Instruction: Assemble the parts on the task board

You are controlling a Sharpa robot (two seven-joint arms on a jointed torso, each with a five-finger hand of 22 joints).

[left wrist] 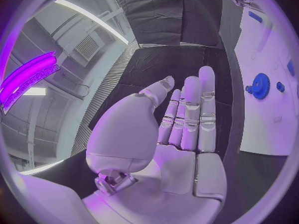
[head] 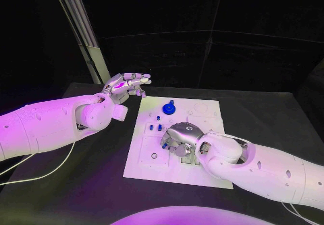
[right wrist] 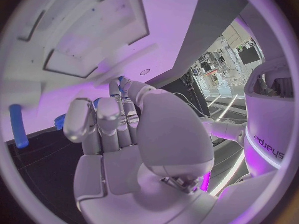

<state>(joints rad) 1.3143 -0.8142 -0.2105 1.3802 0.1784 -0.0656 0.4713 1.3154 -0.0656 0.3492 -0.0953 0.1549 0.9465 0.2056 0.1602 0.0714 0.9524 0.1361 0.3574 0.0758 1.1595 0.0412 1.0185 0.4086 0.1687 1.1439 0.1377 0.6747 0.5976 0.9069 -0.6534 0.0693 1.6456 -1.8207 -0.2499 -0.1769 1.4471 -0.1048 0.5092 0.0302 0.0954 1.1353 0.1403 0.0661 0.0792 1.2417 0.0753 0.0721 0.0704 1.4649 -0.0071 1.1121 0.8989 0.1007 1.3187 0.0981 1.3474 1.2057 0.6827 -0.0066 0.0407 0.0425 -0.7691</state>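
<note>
The fingers (right wrist: 115, 117) of the right hand (head: 181, 138) are curled down over the middle of the white board (head: 202, 176); a blue tip is glimpsed between them in the right wrist view, but whether a part is actually gripped cannot be told. The left hand (head: 125, 86) is held open and empty, fingers spread, above the table (head: 270, 112) just off the board's far left corner. A blue gear (head: 169, 109) is seen at the far end of the board, with small blue pegs (head: 157, 126) nearer, just beyond the right hand. A part could be knocked askew or dragged if the curled fingers are lifted carelessly, since the view beneath them is blocked. The word "sharpa" is read on the robot's body in the right wrist view.
</note>
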